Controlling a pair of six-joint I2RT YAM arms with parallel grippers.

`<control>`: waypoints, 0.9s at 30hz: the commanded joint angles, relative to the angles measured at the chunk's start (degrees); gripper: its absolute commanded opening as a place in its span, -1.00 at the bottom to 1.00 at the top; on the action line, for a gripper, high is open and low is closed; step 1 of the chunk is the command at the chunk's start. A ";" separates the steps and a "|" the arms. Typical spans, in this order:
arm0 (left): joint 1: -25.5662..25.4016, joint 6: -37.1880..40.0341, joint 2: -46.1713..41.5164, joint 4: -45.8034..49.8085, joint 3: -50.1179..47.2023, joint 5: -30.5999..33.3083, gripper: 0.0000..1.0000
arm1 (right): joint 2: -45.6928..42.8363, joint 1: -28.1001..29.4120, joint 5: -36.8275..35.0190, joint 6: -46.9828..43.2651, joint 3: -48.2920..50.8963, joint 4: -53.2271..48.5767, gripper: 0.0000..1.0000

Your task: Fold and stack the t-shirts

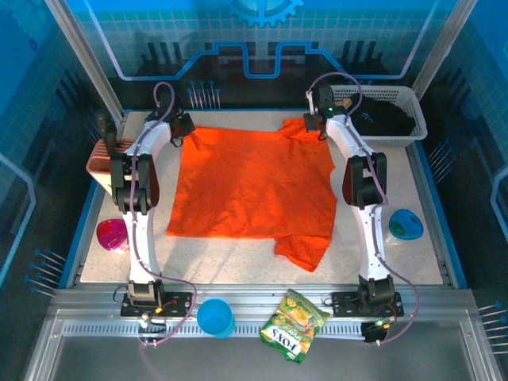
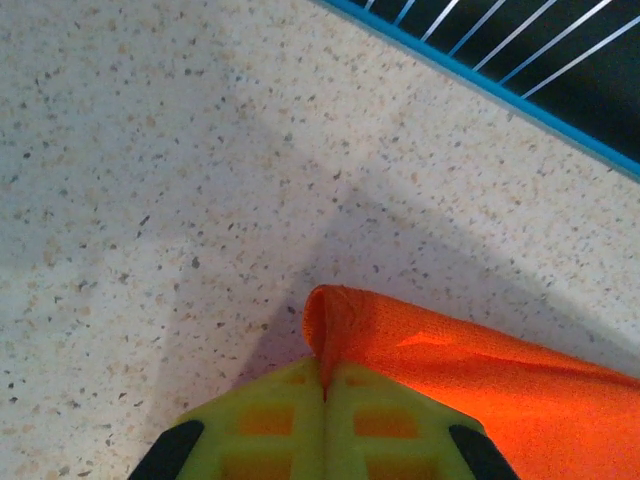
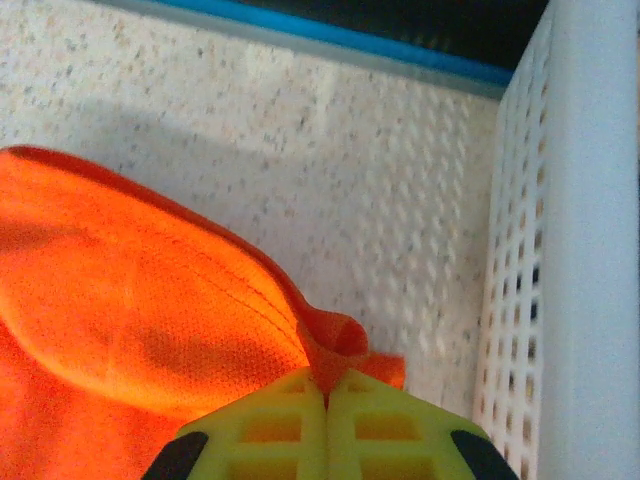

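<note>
Orange shirt (image 1: 250, 186) lies spread on the table (image 1: 230, 262), its near edge free. Its two far corners are each pinched in closed jaws, one by the left gripper (image 2: 324, 385), the other by the right gripper (image 3: 325, 390). Just right of the right jaws stands the basket (image 3: 590, 250), with the black shirt (image 1: 389, 119) inside. The first fold seems to be starting. Next, both corners should lift and travel nearward together, evenly.

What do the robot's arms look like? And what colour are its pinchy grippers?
The left arm and right arm are skinny and white, with chunky black joints and black bases. A thin lilac cable loops along each one. The left gripper and right gripper have bright yellow-green fingers with little square dents and black corners.
</note>
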State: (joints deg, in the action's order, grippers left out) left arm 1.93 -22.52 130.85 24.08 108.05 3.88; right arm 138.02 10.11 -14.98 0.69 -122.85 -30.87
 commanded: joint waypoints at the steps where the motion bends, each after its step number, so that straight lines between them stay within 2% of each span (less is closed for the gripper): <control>1: 0.61 0.66 -5.00 -0.74 -2.32 0.39 -1.00 | -10.24 0.66 2.51 2.16 5.36 5.22 -1.00; 27: 1.05 2.04 -19.86 -5.39 -21.57 1.23 -1.00 | -37.74 1.68 5.64 9.32 46.38 15.64 -1.00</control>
State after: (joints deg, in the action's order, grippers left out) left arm 2.37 -21.87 114.78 20.43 87.81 3.90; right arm 104.47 11.35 -9.80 8.19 -78.78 -18.41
